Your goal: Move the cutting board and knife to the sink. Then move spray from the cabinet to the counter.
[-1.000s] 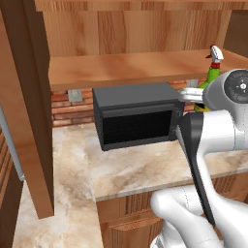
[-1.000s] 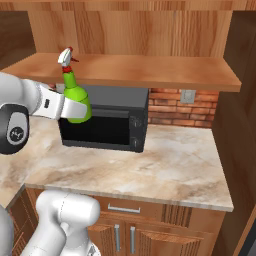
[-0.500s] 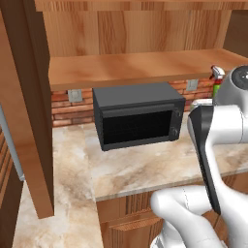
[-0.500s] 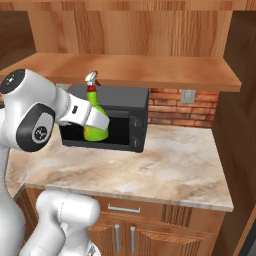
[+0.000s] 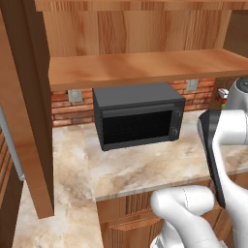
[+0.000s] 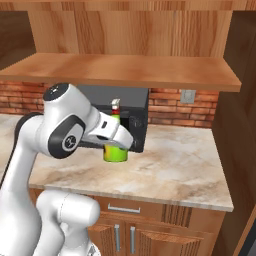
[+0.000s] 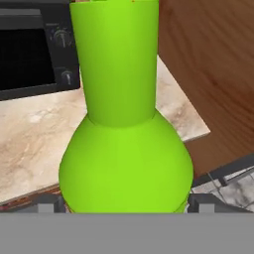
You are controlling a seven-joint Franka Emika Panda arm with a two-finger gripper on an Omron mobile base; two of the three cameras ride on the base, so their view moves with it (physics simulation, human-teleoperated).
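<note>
Clearly the gripper (image 6: 116, 148) has its two fingers spread wide around the fat lower body of the green spray bottle (image 6: 115, 148), one dark fingertip (image 7: 49, 202) at each flank of the bulb in the hand view, so the bottle is pinched at its widest part. Seen from the right base view, the bottle stands upright in the grip, its white-and-red trigger nozzle (image 6: 115, 104) rising above the hand, and its base hangs in the air short of the marbled counter's front edge. Well behind the gripper and off to the left is the black microwave (image 5: 138, 118), whose front face and knobs lie well clear of the bottle. Above the hand, the lighter wooden shelf board (image 6: 125, 70) of the wall cabinet (image 5: 131, 31) overhangs the microwave, with open air between its front edge and the nozzle. To the right of the gripper the counter runs bare toward its end beside a tall wooden side panel (image 6: 240, 125), and its front edge lies near the hand on the robot's side. From the left base view, a sliver of nozzle (image 5: 223, 94) peeks past the arm.
</note>
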